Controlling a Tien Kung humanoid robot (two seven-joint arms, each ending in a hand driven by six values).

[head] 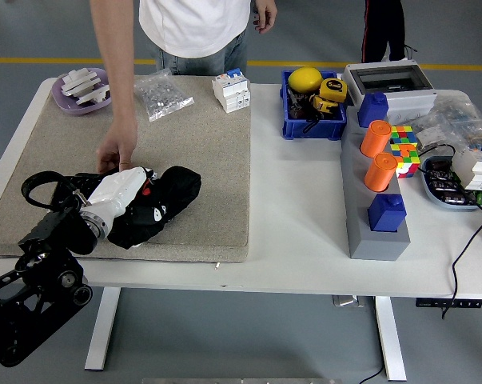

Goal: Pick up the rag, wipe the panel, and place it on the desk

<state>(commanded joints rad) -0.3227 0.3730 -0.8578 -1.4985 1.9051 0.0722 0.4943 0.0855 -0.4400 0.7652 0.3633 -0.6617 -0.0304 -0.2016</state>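
On the beige mat near the table's front left: left hand closed on the black rag, bunched long-axis toward the right over the mostly hidden panel, a person's hand steadying just behind.

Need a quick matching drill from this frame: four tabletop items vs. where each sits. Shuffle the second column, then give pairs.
Items:
1. black rag
2. purple dish
3. blue bin
4. colour cube

Places:
A. far left corner of the beige mat
B. right of the two orange cylinders
C. under the left hand, near edge of the mat
D. just right of the mat, far side, holding a yellow ball

Pairs: 1-C, 2-A, 3-D, 4-B
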